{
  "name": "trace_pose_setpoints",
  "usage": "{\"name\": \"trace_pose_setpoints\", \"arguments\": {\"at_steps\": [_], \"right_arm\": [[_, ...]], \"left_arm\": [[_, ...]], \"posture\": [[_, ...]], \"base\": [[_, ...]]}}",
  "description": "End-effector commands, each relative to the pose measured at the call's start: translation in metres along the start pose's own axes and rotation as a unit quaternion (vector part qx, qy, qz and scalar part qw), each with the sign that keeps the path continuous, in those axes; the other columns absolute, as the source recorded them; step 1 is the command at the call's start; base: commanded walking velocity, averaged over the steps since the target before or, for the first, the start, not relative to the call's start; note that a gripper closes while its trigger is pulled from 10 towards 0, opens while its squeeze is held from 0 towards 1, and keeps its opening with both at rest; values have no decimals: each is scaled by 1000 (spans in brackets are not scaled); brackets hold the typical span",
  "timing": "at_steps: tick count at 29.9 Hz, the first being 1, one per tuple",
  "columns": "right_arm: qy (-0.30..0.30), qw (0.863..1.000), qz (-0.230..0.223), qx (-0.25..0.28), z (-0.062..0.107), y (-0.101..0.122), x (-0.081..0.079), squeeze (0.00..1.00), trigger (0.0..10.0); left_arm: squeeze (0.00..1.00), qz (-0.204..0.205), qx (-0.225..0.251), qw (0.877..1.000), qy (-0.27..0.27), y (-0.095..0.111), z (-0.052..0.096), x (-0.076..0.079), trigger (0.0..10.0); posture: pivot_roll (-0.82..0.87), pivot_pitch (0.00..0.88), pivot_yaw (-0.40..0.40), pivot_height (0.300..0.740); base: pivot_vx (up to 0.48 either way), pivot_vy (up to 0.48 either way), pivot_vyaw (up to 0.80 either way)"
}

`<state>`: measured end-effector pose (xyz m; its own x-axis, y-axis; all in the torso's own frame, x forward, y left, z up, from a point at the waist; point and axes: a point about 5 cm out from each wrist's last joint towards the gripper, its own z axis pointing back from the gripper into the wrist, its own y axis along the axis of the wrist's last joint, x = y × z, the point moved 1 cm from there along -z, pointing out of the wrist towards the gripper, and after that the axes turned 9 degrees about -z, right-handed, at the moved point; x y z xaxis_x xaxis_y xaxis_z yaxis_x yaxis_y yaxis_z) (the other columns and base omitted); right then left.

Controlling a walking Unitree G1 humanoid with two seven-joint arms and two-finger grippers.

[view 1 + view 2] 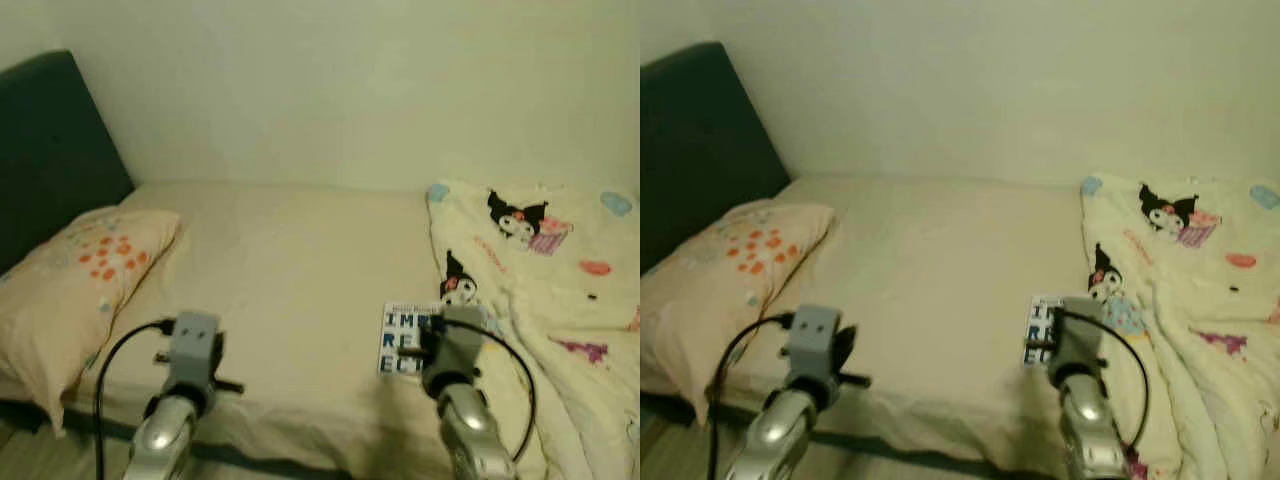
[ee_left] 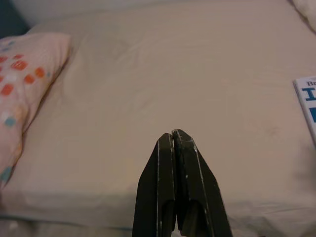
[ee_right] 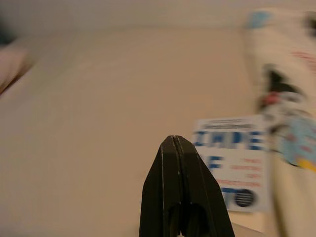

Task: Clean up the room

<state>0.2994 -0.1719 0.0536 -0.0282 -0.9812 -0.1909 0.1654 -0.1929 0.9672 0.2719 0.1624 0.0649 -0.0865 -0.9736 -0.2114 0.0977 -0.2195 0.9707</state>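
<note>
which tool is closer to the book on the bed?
Right. The right tool, fingers shut, hovers at the near edge of the book, which lies beside the blanket. The left tool, also shut, is over bare sheet nearer the pillow.

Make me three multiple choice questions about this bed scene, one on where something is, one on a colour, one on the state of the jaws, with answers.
1. Where does the booklet lie?
A. On the pillow
B. On the sheet beside the cartoon blanket
C. On the floor

2. What colour are most of the spots on the pillow?
A. Orange
B. Green
C. Black

3. How do the left gripper's jaws stand?
A. Wide open
B. Shut on the booklet
C. Shut on nothing

Answers:
1 B, the booklet sits against the edge of the blanket.
2 A, orange dots cluster on its pale cover.
3 C, the jaws meet above the bare sheet, as do those of the right gripper.
</note>
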Motion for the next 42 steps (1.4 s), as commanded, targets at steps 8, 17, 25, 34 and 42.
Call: {"name": "trace_pose_setpoints", "arguments": {"at_steps": [8,17,25,34,42], "right_arm": [[-3,1000,-13,-14,-2,-1,4,0,10000],[-20,999,-27,-4,5,-4,3,0,10000],[-33,999,-39,-1,11,-7,6,0,10000],[-32,999,-41,-8,11,-10,4,0,10000],[-28,999,-42,-10,11,-9,1,0,10000]], "left_arm": [[0,10,-3,1000,-8,-4,6,10,10000],[0,-4,1,1000,-25,0,0,9,10000],[0,-11,4,999,-37,2,-4,10,10000],[0,-10,4,999,-43,2,-4,10,10000],[0,-9,3,999,-41,1,-3,9,10000]], "posture": [[-56,69,-33,740],[-70,75,15,740],[-74,76,25,740],[-74,80,41,740],[-70,77,35,740]], "base": [[0,0,287],[0,0,0],[0,0,-777],[0,0,-56],[0,0,0]]}}
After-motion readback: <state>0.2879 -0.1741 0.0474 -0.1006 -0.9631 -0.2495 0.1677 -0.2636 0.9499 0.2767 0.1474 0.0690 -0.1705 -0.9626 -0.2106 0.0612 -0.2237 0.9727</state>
